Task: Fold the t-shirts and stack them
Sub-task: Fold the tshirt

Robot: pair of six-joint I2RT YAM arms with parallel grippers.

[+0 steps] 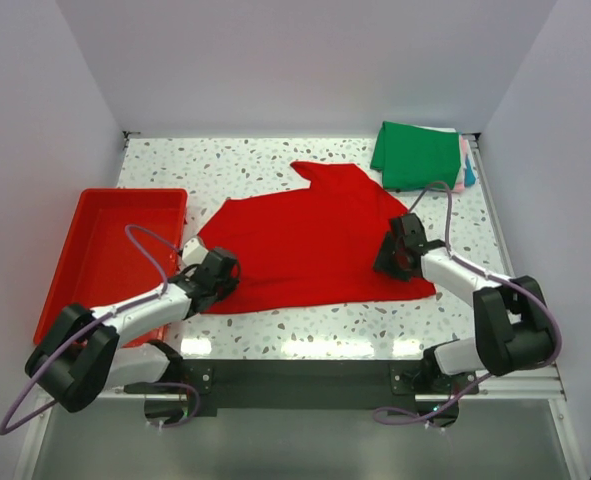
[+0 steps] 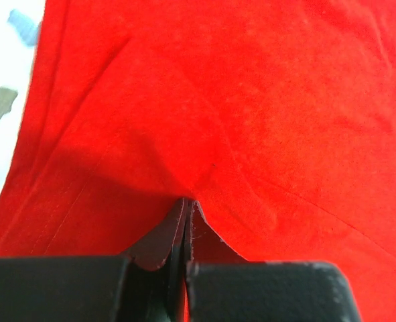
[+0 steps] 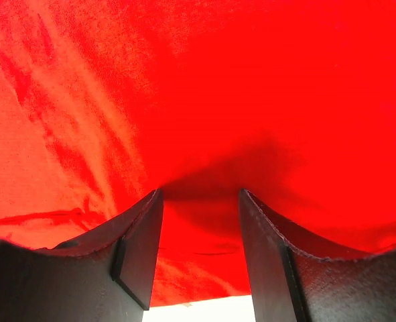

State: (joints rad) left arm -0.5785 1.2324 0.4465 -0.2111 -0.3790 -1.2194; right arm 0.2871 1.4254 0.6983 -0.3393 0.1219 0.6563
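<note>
Left pincer closed, pinching red t-shirt

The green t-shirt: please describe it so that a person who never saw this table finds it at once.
On the speckled table, look to the far right corner, beyond the spread red t-shirt. The green t-shirt lies folded on top of a small pile, the only green thing there.

Red t-shirt: plain bright red.
Green t-shirt: plain green.
Folded edges: pink, white, teal.
Tray: red.
Table: white terrazzo, grey and brown flecks.
Arms: white and black.
Cables: purple.
</note>
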